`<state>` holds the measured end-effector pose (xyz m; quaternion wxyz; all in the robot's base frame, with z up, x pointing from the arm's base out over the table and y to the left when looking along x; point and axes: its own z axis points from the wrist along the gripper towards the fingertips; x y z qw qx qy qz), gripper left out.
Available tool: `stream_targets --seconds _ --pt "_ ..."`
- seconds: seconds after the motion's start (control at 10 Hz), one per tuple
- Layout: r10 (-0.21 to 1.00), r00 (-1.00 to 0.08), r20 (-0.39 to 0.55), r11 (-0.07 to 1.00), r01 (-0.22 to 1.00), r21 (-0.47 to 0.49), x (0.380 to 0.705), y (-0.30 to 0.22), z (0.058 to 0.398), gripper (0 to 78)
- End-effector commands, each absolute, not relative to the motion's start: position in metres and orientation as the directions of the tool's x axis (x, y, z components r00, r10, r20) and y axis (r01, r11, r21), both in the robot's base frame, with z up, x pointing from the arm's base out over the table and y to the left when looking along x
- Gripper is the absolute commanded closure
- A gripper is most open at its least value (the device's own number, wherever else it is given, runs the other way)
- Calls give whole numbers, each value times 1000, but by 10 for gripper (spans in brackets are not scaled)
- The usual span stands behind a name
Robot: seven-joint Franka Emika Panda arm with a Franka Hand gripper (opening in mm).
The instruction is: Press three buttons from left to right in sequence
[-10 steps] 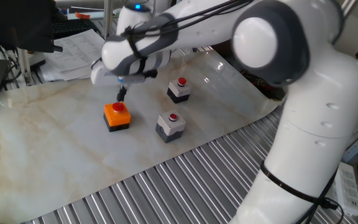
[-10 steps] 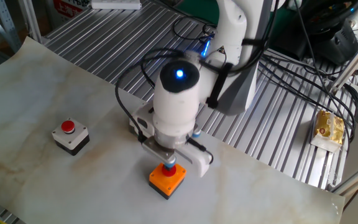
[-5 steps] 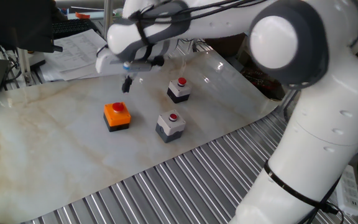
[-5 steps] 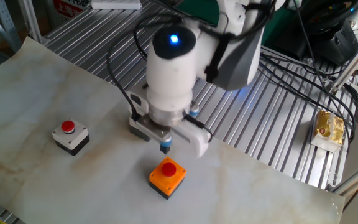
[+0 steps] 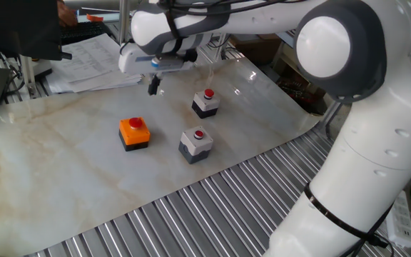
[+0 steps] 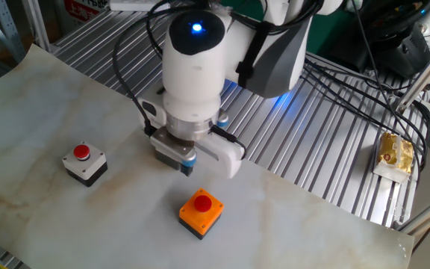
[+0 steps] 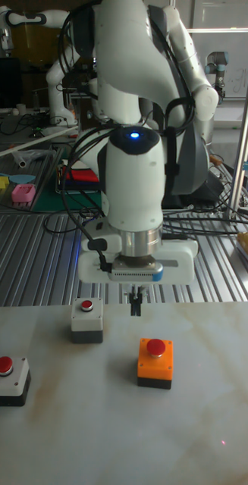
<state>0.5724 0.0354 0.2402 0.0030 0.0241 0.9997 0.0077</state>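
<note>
While the end effector [image 7: 136, 304] is hovering, fingers pressed together, above the tabletop [image 5: 63, 178], the grey button [image 7: 86, 318] is sitting beside it, the orange button [image 7: 155, 362] just below.

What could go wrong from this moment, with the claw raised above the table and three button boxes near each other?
1. The grey box with a red button and the white-topped box on a black base stand close together, so the claw might descend on the wrong one and break the order.
2. The claw tip is narrow and each red button is small; an off-centre descent could hit the housing.
3. The orange box on a black base looks unfastened and could slide if pushed.
</note>
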Motion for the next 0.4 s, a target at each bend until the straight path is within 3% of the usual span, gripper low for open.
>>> stream_targets --seconds 0.1,0.4 --pt "5 -1000 -13 1000 5 -7 575 21 240 764" --pt "11 -1000 -16 1000 12 -8 575 18 239 764"
